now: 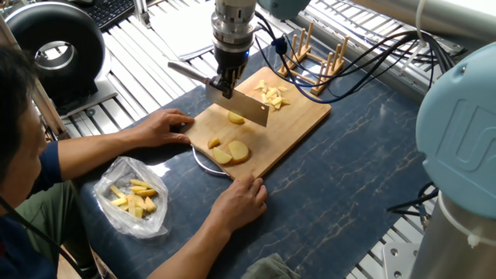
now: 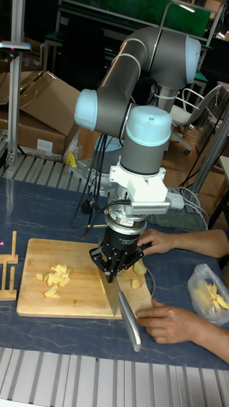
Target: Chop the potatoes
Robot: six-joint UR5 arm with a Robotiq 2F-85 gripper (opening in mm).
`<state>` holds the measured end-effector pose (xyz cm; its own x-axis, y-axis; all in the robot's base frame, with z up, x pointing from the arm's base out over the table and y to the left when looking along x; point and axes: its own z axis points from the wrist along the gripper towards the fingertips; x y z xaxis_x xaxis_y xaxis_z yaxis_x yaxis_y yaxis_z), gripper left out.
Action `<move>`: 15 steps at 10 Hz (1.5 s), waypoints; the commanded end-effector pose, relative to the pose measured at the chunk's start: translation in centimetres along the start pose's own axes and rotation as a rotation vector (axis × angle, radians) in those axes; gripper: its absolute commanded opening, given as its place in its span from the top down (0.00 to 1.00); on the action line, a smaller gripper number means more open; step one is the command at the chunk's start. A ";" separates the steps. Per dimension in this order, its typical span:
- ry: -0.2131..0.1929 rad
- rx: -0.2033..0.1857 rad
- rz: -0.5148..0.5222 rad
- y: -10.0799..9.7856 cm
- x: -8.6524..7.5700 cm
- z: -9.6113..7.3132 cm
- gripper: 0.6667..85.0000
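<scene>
My gripper (image 1: 226, 80) (image 2: 113, 270) is shut on a cleaver (image 1: 239, 105) (image 2: 124, 308), blade held just above a wooden cutting board (image 1: 298, 120) (image 2: 79, 296). One rounded potato chunk (image 1: 235, 118) lies right under the blade. Two more slices (image 1: 232, 152) and a small piece (image 1: 214, 142) rest on the board's near end. Chopped potato bits (image 1: 270, 94) (image 2: 55, 278) are piled at the far end. In the tall fixed view the gripper partly hides the whole chunks; some show beside it.
A person's two hands (image 1: 169, 124) (image 1: 239, 198) hold the board's near corners, close to the blade. A clear plastic bag of yellow pieces (image 1: 133, 197) (image 2: 208, 294) lies on the dark mat. A wooden rack (image 1: 314, 58) stands behind the board. A round metal ring (image 1: 203, 165) peeks from under the board.
</scene>
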<state>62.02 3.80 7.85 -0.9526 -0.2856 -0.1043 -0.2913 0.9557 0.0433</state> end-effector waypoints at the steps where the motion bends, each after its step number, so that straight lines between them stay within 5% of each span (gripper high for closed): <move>1: -0.007 -0.018 0.009 0.1 -0.2 -0.1 1.00; 15: -0.001 -0.003 0.012 0.0 -0.3 -0.4 1.00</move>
<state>62.18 3.64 8.22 -0.9540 -0.2829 -0.0996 -0.2876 0.9570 0.0369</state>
